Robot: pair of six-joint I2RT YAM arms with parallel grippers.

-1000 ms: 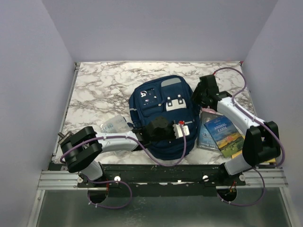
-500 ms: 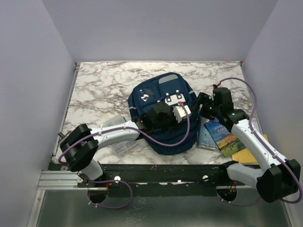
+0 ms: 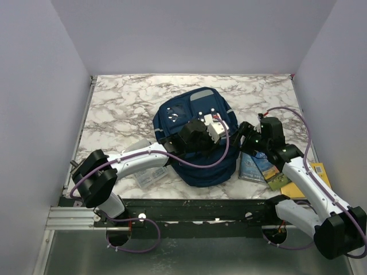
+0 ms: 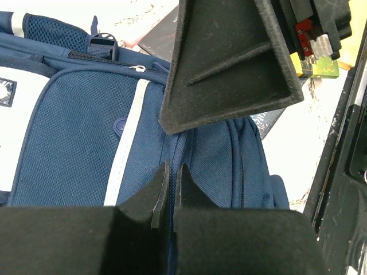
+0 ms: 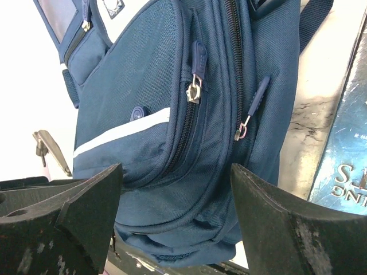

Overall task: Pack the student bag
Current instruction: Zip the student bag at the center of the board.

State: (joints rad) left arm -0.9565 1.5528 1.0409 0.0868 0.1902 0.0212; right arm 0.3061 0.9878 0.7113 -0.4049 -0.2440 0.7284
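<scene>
The student bag point(image 3: 200, 169) is a navy backpack lying face up mid-table, also filling the left wrist view point(image 4: 80, 143) and the right wrist view point(image 5: 149, 86). My left gripper point(image 3: 195, 140) rests on the bag's front, its jaws shut point(image 4: 170, 175) along a zip seam. Whether they pinch a pull or fabric does not show. My right gripper point(image 3: 245, 137) is at the bag's right side with its jaws wide open point(image 5: 178, 223), and the bag's lower corner bulges between the fingers point(image 5: 63, 212). Two zip pulls point(image 5: 195, 89) hang on that side.
A stack of books point(image 3: 257, 166) lies right of the bag, with a yellow one point(image 3: 314, 175) nearer the right arm's base. A small clear plastic box point(image 3: 150, 173) sits left of the bag under my left arm. Grey walls enclose the table.
My left gripper has risen and shifted only a little, its jaws still shut. The right arm has swung down to the bag's right side, and its jaws have opened wider.
</scene>
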